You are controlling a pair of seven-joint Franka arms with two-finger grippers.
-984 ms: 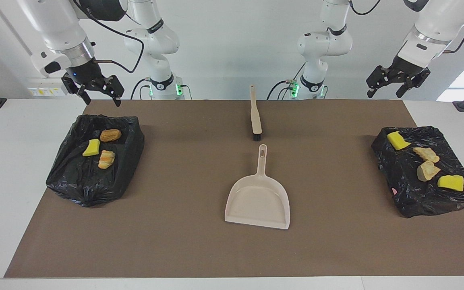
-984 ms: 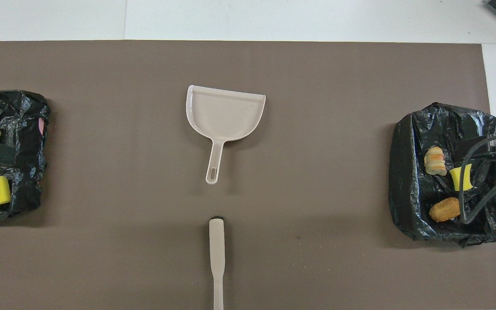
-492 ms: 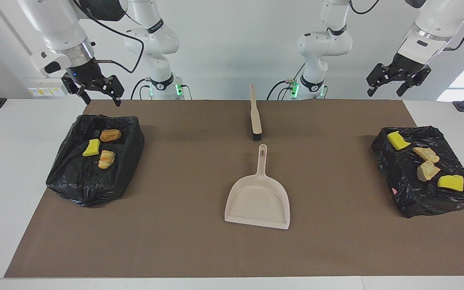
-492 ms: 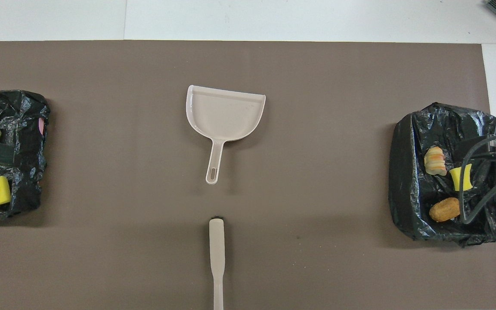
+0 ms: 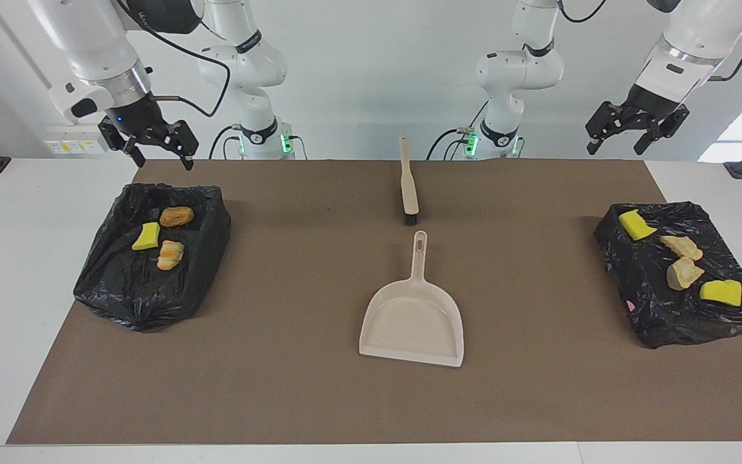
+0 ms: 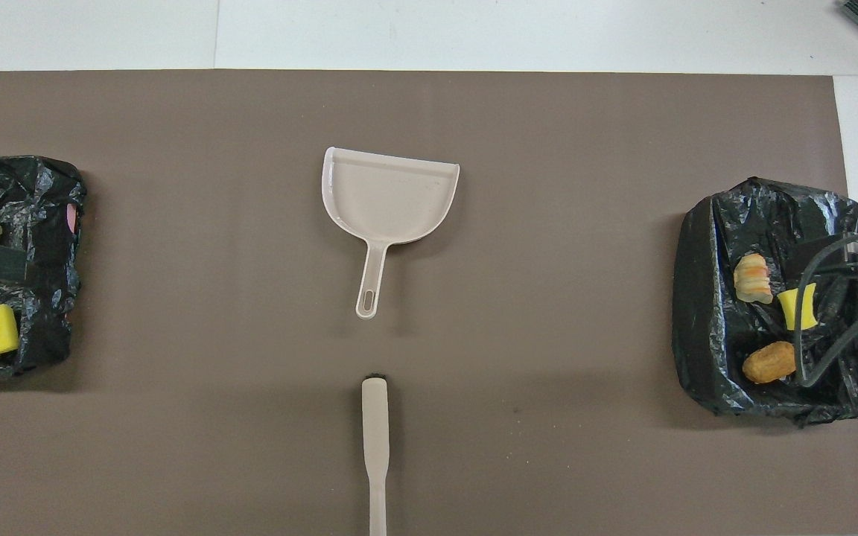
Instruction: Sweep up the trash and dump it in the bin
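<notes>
The trash lies in two black-bagged bins. The bin (image 5: 120, 290) at the right arm's end holds a yellow sponge chunk (image 5: 147, 237), a brown bread lump (image 5: 176, 216) and a striped orange lump (image 5: 170, 254). The bin (image 5: 667, 322) at the left arm's end holds two yellow chunks (image 5: 635, 224) (image 5: 721, 292) and two tan lumps (image 5: 681, 246) (image 5: 683, 274). My right gripper (image 5: 161, 161) is open and empty, raised over its bin's middle. My left gripper (image 5: 614, 151) is open and empty, high above the other bin.
A beige dustpan (image 5: 413, 319) lies mid-table on the brown mat (image 5: 281, 386), handle toward the robots. A beige brush (image 5: 408, 183) lies in line with it, nearer to the robots. In the overhead view a cable (image 6: 824, 335) hangs over the right arm's bin.
My left gripper has risen a little above its bin. The right gripper and everything on the table have stayed put.
</notes>
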